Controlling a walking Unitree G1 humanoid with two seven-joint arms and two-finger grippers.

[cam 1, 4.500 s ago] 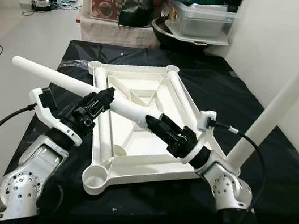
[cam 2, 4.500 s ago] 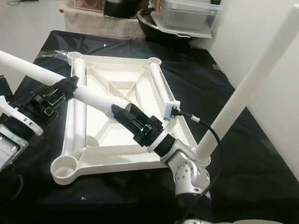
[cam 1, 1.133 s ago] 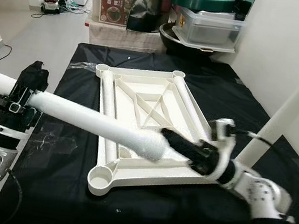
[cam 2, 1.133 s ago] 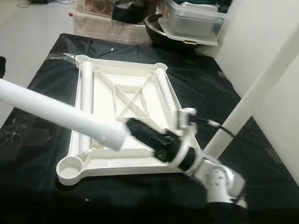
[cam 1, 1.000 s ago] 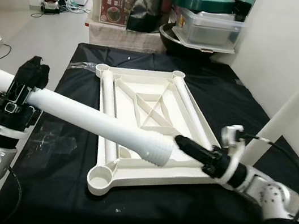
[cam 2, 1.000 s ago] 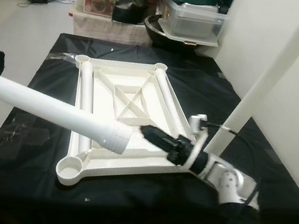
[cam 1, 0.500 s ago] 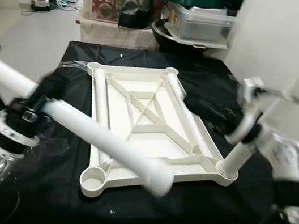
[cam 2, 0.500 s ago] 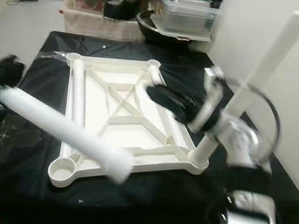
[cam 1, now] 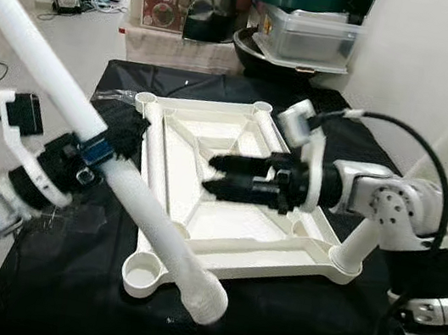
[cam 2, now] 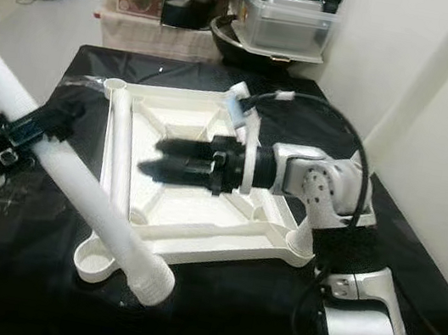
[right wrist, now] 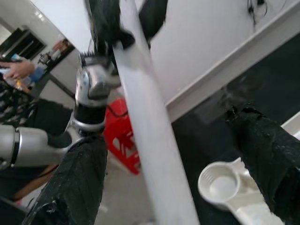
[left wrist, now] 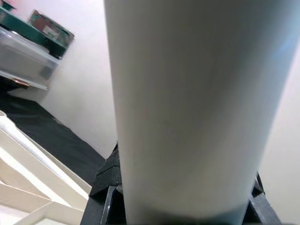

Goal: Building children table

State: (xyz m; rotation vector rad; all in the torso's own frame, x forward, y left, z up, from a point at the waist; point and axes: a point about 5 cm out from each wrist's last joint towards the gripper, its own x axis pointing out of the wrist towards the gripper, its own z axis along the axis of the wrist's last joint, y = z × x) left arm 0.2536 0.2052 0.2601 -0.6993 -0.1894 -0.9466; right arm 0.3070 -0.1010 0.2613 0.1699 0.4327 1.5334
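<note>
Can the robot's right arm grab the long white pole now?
Probably yes. The right end effector is open over the table frame and aimed at the pole, which the left end effector holds, with nothing between.

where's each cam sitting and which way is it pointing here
Left eye: on the head, looking forward and down at the upturned table top; both arms show, left gripper clamped on a loose table leg.
Right eye: beside it, same scene; right gripper with jaws open over the top.
Left wrist: along its fingers, the leg close up.
Right wrist: along its fingers, facing the leg and an empty corner socket.
All share the leg.
</note>
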